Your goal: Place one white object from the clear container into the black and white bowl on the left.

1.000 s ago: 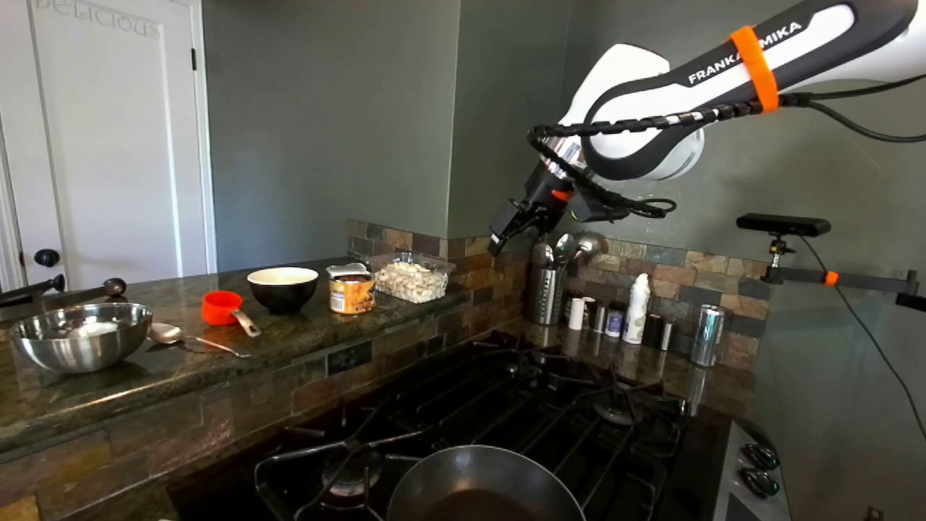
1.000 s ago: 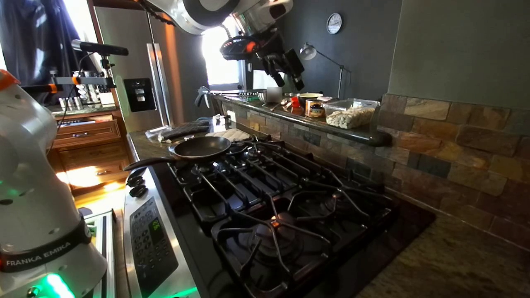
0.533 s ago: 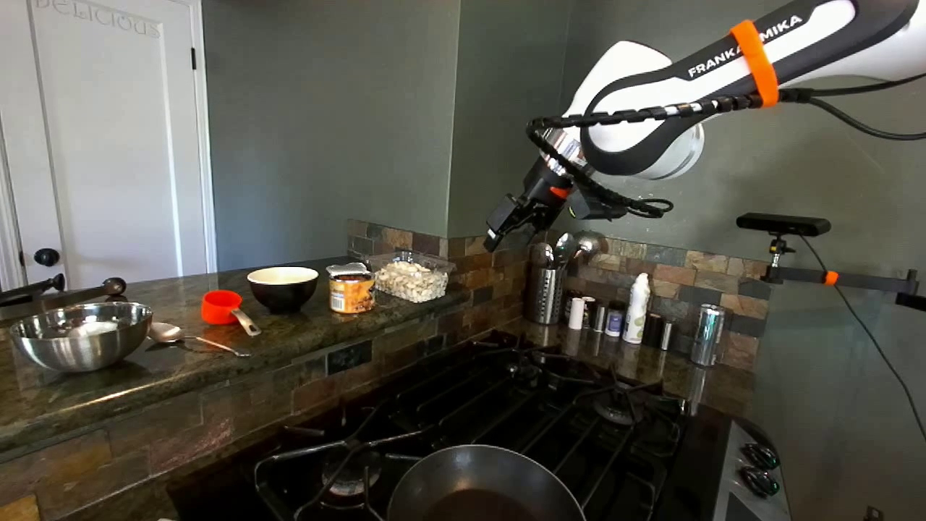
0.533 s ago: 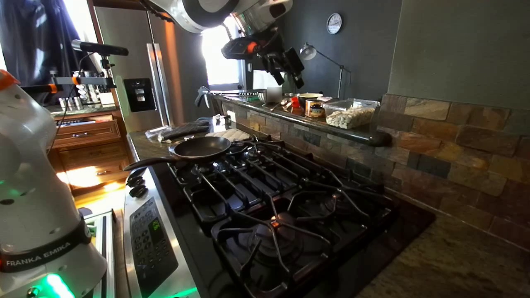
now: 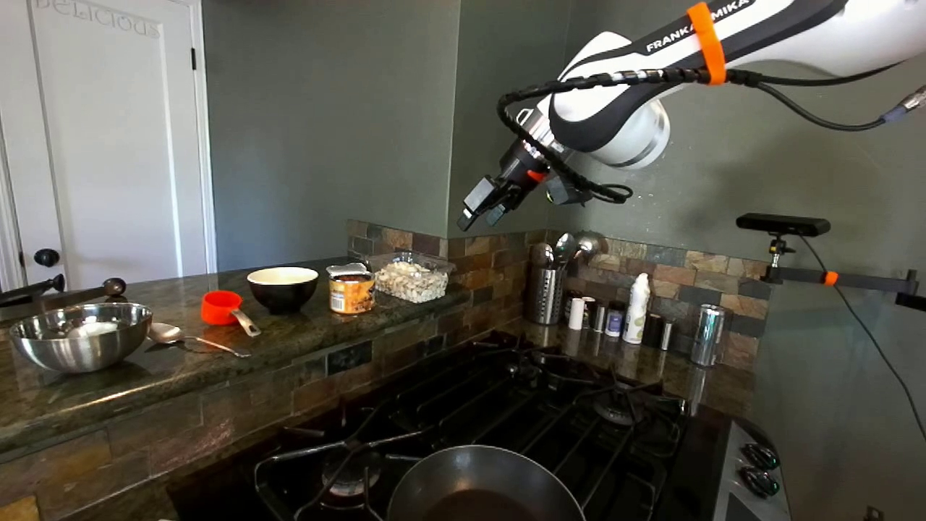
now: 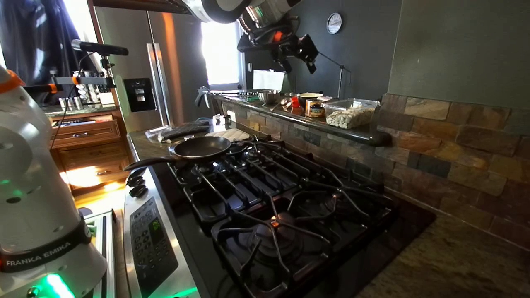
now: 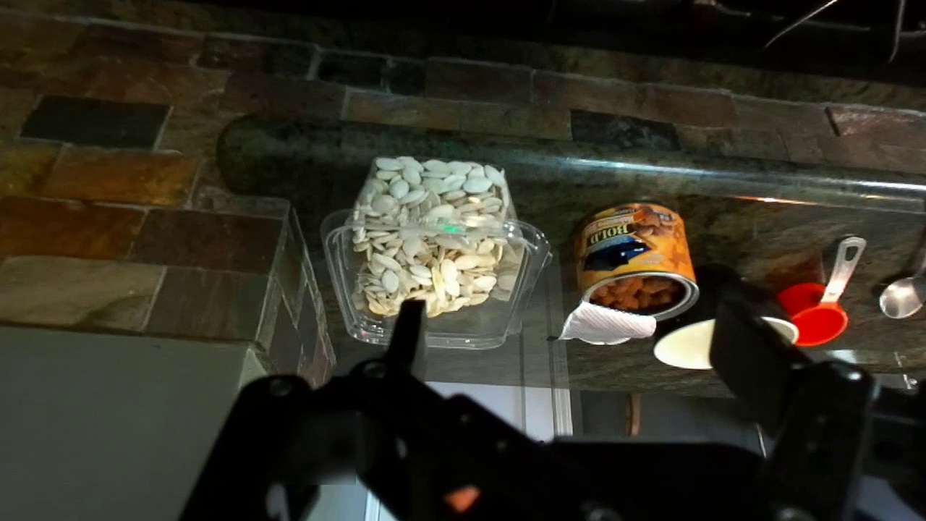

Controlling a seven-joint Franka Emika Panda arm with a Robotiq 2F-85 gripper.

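Wrist view | only here wide-apart fingers (image 7: pixel 752 362) partly hid black bowl (image 7: pixel 684 346) | tub (image 7: pixel 474 329), nine o'clock from can (image 7: pixel 633 242), held seeds (image 7: pixel 441 192)

In the wrist view, looks past a wide-spread gripper (image 7: pixel 570 310) at the clear container (image 7: pixel 470 335) of pale seeds (image 7: pixel 434 235), left of the orange can (image 7: pixel 635 244); right of that can, finds the black and white bowl (image 7: pixel 686 346), partly behind the gripper.

Steel bowl (image 5: pixel 81 340), opened can (image 5: pixel 351 293), skillet (image 6: pixel 201 147)
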